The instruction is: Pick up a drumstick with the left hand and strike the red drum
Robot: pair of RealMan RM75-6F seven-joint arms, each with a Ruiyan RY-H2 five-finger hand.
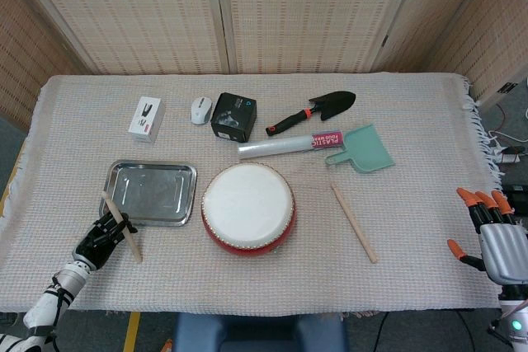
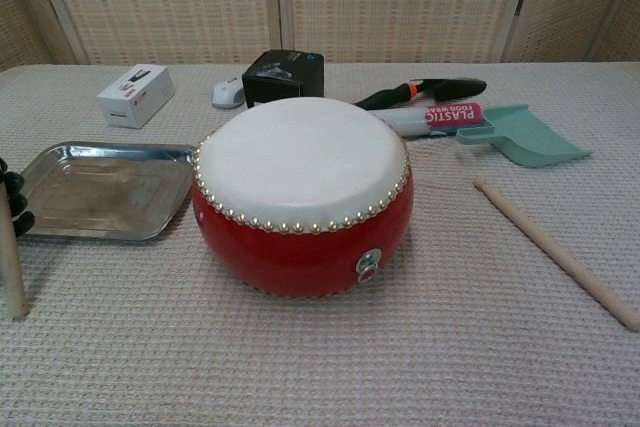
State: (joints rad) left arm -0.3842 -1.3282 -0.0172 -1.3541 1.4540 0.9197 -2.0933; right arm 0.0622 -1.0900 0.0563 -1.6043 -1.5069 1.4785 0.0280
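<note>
The red drum with its white skin stands at the table's centre front, also large in the chest view as the drum. My left hand is at the front left, well left of the drum, and grips a wooden drumstick that slants from the tray's front edge toward the table's front. In the chest view that drumstick shows at the left edge with its tip on the cloth. A second drumstick lies loose to the right of the drum. My right hand hovers off the right edge, fingers apart, holding nothing.
A metal tray lies just behind my left hand. Along the back are a white box, a mouse, a black box, a trowel, a wrap roll and a teal dustpan.
</note>
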